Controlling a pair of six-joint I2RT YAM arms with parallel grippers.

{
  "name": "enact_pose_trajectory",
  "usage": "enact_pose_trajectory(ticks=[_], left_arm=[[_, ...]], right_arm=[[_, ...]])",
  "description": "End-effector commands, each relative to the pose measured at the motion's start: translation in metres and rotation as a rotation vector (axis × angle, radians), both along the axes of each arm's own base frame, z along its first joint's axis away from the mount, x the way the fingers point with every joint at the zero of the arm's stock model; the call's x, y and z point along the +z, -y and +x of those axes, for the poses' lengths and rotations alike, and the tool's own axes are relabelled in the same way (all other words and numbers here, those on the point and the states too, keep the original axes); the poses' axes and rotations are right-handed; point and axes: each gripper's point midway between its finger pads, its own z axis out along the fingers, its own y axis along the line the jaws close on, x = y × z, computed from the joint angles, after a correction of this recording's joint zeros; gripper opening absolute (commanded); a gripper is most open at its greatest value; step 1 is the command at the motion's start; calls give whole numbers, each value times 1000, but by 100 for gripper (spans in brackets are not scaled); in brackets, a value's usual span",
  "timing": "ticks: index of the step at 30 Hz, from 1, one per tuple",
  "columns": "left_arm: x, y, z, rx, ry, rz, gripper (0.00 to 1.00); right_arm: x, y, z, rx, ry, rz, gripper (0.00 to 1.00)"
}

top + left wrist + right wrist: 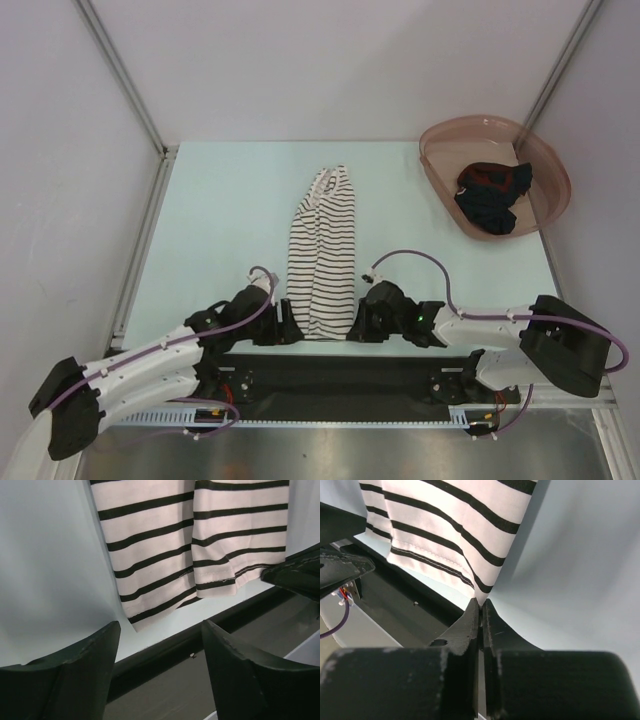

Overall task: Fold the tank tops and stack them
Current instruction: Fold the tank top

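On pale worktop [220,220], top view: white black-striped cloth tank top [325,255] lengthwise; dark navy-red tank top [492,198] in pink round basin [440,140], far right of it. Left wrist: left hand [160,630] apart, striped hem corner just beyond, ungripped. Right wrist: right hand [480,607] together, pinching hem corner.

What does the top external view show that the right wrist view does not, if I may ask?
Only the top external view shows the pink basin at the far right of the table, with the dark tank top bunched inside it. It also shows the full length of the striped tank top, which lies as a long narrow strip. Only the right wrist view shows, close up, the right gripper shut on the hem's corner. Both views show that top's near hem and the pale table surface.
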Motion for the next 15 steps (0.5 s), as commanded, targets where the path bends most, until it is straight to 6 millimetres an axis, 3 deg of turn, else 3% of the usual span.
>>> enact_pose_trajectory(ticks=[1,9,10,11,13,15], left_arm=[[-15,-5,-14,41,-71,-10,71],[-30,-9,-8,83,-63,13,47],[-32,-10,-7,85,-67,28,41],[-34,-12,-4,95,-57,43,24],[-35,-14,-4,95,-63,67,0],[-33,-14,-5,91,-62,69,0]], right_arm=[[-2,3,0,-28,-1,0,0],[-3,-2,-3,-13,-5,5,0],[-4,0,-4,-12,-7,-3,0],[-2,0,-5,-11,-2,0,0],[-4,3,-6,-12,-8,-16,0],[2,2,-6,-10,2,-6,0]])
